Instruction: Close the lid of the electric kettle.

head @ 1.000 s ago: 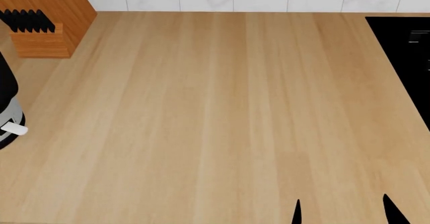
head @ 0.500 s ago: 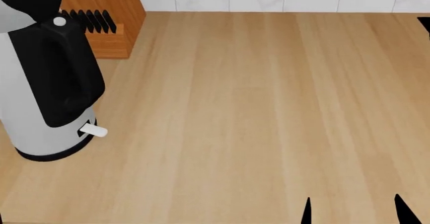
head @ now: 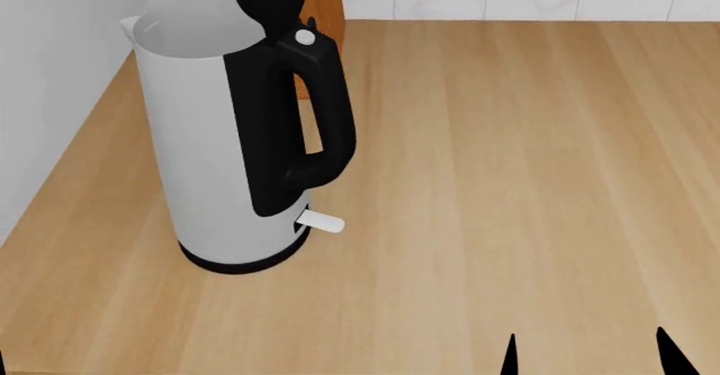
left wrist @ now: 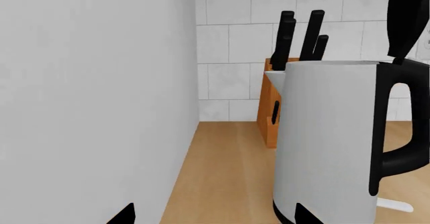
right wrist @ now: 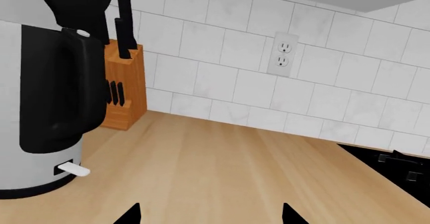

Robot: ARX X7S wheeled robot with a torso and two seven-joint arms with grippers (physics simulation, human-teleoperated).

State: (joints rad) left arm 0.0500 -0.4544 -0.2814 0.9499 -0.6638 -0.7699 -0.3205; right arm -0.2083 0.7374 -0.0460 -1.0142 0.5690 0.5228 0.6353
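Knife block [head: 315, 8] just behind kettle [head: 214, 147]

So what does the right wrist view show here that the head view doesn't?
Only the right wrist view shows the wall outlet, the black surface at the counter's far end, and knife handles standing above the knife block. Only the head view looks down into the kettle's open mouth. Both show the electric kettle, its lid raised upright, the white lever at its base, the wooden counter, and the right gripper with fingertips apart and nothing between them.
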